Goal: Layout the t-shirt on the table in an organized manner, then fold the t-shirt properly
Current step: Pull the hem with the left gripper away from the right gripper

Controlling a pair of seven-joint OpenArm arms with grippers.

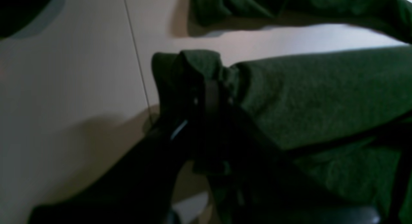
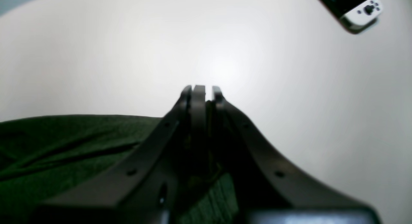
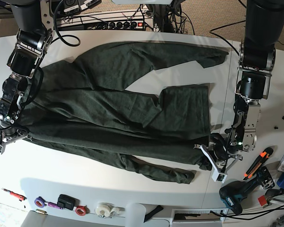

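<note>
Large dark forest-green knit cotton t-shirt (image 3: 118, 111) lies spread across the middle of the very large white smooth tabletop (image 3: 85, 175), crumpled and partly doubled over itself, with long folds running left to right and a bare white patch showing between two layers near the far middle. A narrow strip of the cloth trails toward the near edge. Left hand (image 3: 217, 158), at the right of the base view, sits at the near right corner of the t-shirt; its wrist view shows the fingers clenched on a bunched fold of green fabric (image 1: 199, 66), with the thin dark seam line (image 1: 136, 53) of the tabletop running just beside it. Right hand (image 3: 4, 137), at the left of the base view, sits at the left edge of the t-shirt; in its wrist view the fingertips (image 2: 199, 92) stand pressed together, with green cloth (image 2: 64, 146) lying below and to the left and a little showing between the finger bases, so it is clenched, apparently on the t-shirt's edge. Along the near edge of the tabletop: a red-handled tool (image 3: 12, 194), small rolls of tape (image 3: 103, 209), a black-and-teal power drill (image 3: 236, 194) and an orange-handled cutter (image 3: 258, 163). A white handheld controller (image 2: 357, 8) lies far off in the right wrist view.
</note>
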